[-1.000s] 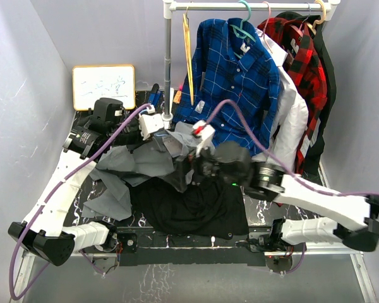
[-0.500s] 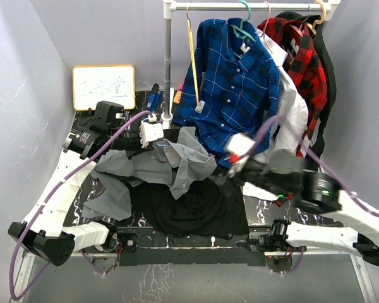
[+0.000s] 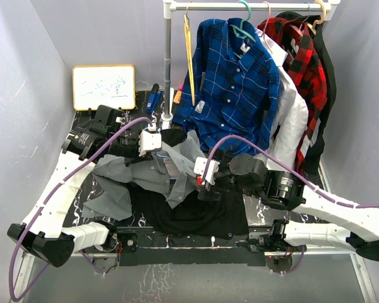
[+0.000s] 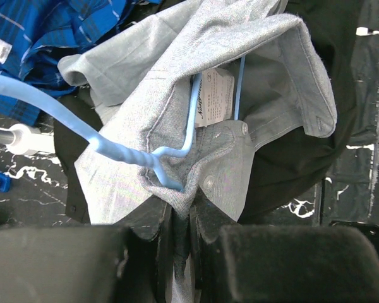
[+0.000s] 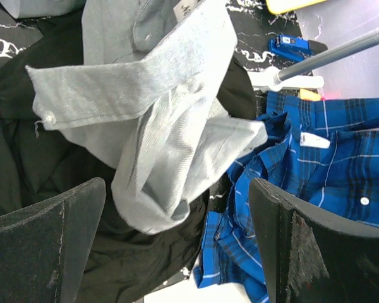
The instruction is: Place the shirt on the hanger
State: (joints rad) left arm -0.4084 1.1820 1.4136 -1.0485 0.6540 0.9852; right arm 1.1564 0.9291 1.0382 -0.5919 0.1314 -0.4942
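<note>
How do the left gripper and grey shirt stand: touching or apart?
Touching. The left wrist view shows the left gripper shut on a fold of the shirt, the cloth pinched between its jaws.

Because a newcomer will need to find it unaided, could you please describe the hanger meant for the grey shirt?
Start at the clothes rail at the back, then drop to the crumpled grey shirt below it. The hanger sits inside that shirt's collar, by the left fingers. It is thin, light-blue wire; the yellow hanger and teal hanger hang on the rail.
</note>
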